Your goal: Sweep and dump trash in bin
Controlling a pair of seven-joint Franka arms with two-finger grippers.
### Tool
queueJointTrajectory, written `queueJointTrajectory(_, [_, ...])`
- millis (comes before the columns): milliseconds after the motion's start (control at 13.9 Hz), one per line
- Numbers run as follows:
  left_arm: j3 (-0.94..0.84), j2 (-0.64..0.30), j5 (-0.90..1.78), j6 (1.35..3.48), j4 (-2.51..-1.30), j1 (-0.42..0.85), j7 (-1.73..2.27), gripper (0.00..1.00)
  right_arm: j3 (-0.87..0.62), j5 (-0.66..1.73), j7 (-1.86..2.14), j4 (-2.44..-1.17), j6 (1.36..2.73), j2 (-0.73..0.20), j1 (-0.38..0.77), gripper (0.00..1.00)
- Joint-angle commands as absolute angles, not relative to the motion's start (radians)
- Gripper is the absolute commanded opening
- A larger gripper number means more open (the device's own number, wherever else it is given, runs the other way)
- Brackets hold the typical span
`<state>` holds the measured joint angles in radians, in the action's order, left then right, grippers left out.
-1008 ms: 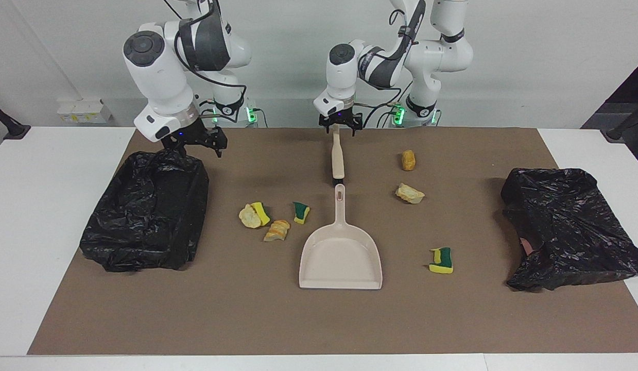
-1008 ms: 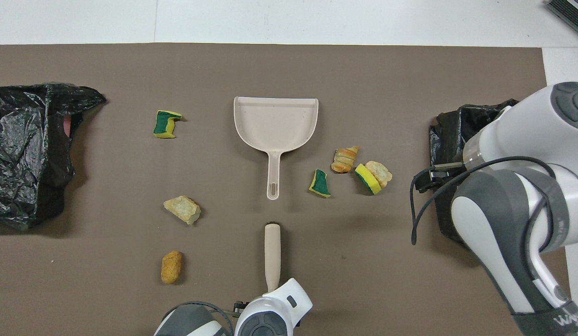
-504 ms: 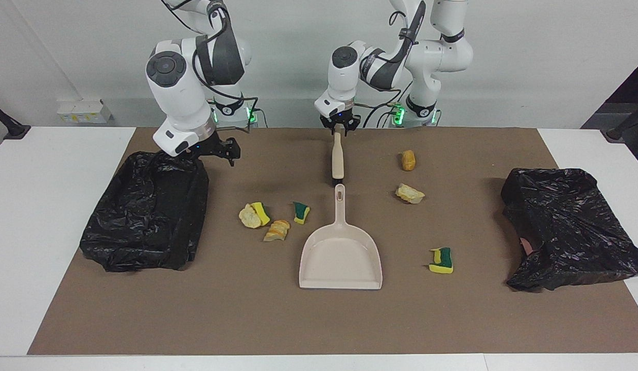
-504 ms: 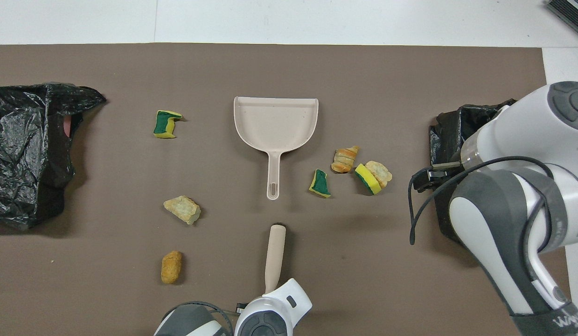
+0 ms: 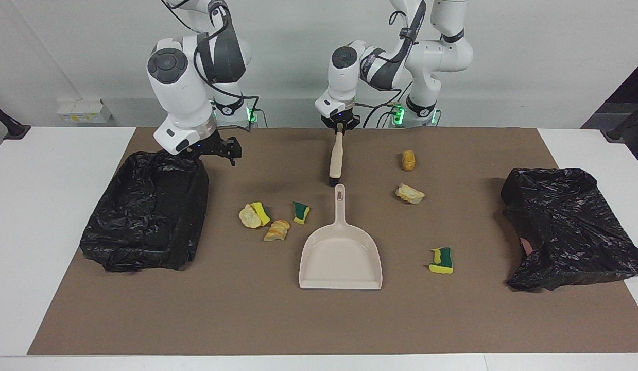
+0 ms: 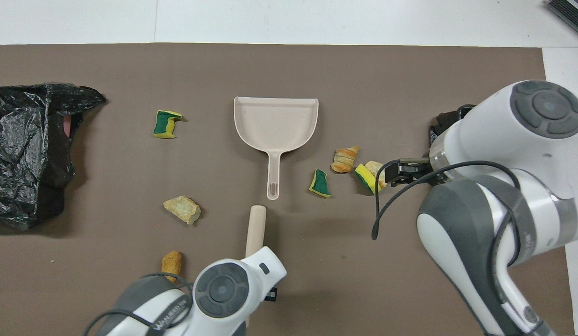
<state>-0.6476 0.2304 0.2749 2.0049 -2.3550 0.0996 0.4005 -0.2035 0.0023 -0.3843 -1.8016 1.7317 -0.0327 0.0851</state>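
Worktop (image 5: pixel 51 206) and brown mat (image 5: pixel 298 319): no change noted.

Two black-bagged bins, one at the right arm's end of the worktop (image 5: pixel 143 211) and one at the left arm's end (image 5: pixel 571 226): neither had shifted, and neither was seen to hold any scrap.

Right gripper (image 5: pixel 223 149): fingers spread, holding nothing. Within the last second it had drifted from over the nearer corner of its bin out past that bin's rim toward the middle of the mat. It hung raised, touching nothing.

Dustpan (image 5: pixel 341 257): lay flat at mid-mat, handle toward the robots, pan empty, position unchanged.

Brush (image 5: pixel 335 157): this carried the main change. A second earlier the left gripper (image 5: pixel 339 125) stood spread about the top of the handle. It was now pressed together on that handle end. The brush had swung, its bristle end turned toward the right arm's end of the worktop, just short of the dustpan handle. Whether the bristles had left the mat could not be told.

Trash: four clustered scraps (image 5: pixel 276 230) lay beside the dustpan toward the right arm's end. An orange chunk (image 5: pixel 409 160), a beige chunk (image 5: pixel 410 194) and a sponge piece (image 5: pixel 442 260) lay toward the left arm's end. All were undisturbed.

Finding: the tool was secured. Sweeping had not yet begun.
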Motion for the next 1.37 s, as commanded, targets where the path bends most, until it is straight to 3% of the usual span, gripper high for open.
queueJointTrajectory(0, [-0.498,0.226,0.161,1.962,-2.289,0.107,0.324,0.0,-0.276,0.02,-0.513,-1.702,1.735,-0.128,0.074,1.0])
queueJointTrajectory(288, [-0.307,0.095,0.029,1.944,-2.151,0.103,0.178,0.0,-0.426,-0.005,-0.79,-1.522,1.805,-0.342,0.095,1.0])
queueJointTrajectory(432, [-0.217,0.043,-0.004,1.951,-2.085,0.104,0.108,0.0,-0.43,-0.079,-0.843,-1.506,1.912,-0.411,0.155,1.0])
queueJointTrajectory(720, [-0.1,-0.148,-0.121,1.954,-1.87,0.103,-0.143,0.0,-0.509,-0.204,-0.897,-1.5,2.046,-0.538,0.161,1.0])
queueJointTrajectory(1080, [-0.002,-0.334,-0.155,2.008,-1.649,0.084,-0.595,0.0,-0.534,-0.262,-0.92,-1.519,2.066,-0.577,0.192,1.0])
queueJointTrajectory(1296, [0.002,-0.394,-0.234,2.094,-1.629,0.06,-0.71,0.0,-0.551,-0.297,-0.913,-1.543,2.074,-0.578,0.187,1.0])
